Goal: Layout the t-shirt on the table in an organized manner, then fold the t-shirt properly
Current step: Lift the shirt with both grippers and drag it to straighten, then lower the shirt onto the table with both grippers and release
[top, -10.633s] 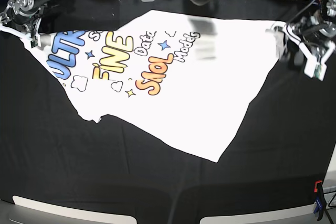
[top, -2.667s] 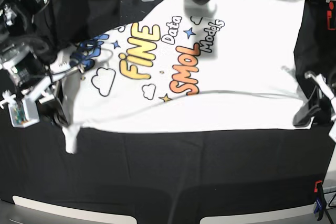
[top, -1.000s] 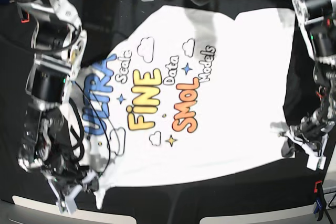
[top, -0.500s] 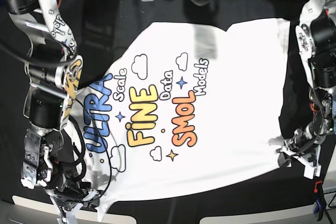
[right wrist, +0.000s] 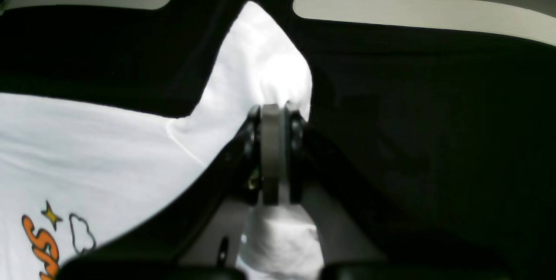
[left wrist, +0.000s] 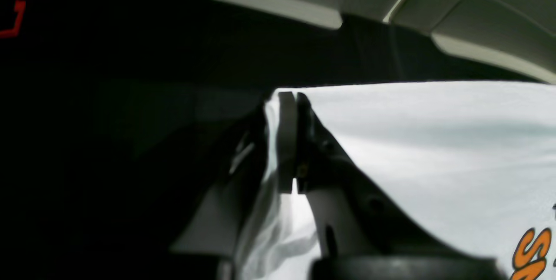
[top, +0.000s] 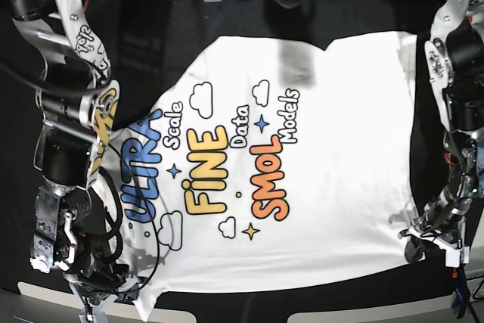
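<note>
T-shirt (top: 302, 164) lies print-up, corners pinched by both grippers.

shirt print, blue: "ULTRA" on the front of the t-shirt (top: 302, 156), at the side nearest the right gripper (top: 113, 293)
shirt print, small white: "Scale", just beside "ULTRA"
shirt print, yellow: "FiNE", mid-chest
shirt print, small white: "Data", between "FiNE" and "SMOL"
shirt print, orange: "SMOL", toward the left gripper (top: 427, 236)
shirt print, small white: "Models", beside "SMOL"
wrist views: an orange "S" and part of the "M" show
right arm sticker: lettering too small to read
</note>
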### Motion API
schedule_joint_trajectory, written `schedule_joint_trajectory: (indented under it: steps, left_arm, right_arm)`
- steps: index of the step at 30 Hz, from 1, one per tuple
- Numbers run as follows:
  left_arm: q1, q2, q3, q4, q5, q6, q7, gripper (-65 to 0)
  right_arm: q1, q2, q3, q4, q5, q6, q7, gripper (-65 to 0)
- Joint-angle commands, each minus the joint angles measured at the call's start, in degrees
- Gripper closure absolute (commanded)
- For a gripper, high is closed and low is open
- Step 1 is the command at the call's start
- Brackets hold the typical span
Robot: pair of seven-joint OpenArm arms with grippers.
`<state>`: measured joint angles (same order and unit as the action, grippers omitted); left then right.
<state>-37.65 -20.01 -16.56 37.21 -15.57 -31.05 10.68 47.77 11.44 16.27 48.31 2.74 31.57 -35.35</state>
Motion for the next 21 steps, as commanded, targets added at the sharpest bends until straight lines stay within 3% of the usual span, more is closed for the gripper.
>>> schedule_joint_trajectory:
  steps: [1, 9, 13, 21]
  left_arm:
    - [-2.3, 0.0, -0.2, 0.9, -0.2, 0.2, -1.5, 0.0]
    - [-2.7, 2.6, 4.7, 0.9, 5.5, 0.6, -2.6, 0.0]
    - [-3.5, 2.6, 9.3, 0.9, 7.6, 5.2, -2.6, 0.0]
    - [-5.5, 2.5, 11.5, 0.9, 7.6, 8.8, -3.0, 0.0]
  right_arm:
    - [2.7, 0.6, 0.2, 0.9, 0.2, -0.5, 2.0, 0.0]
    - [2.5, 0.6, 0.2, 0.9, 0.2, -0.5, 1.5, 0.0]
    - [2.5, 0.6, 0.2, 0.9, 0.2, -0.5, 1.5, 0.0]
    - [2.5, 0.6, 0.2, 0.9, -0.3, -0.5, 1.5, 0.0]
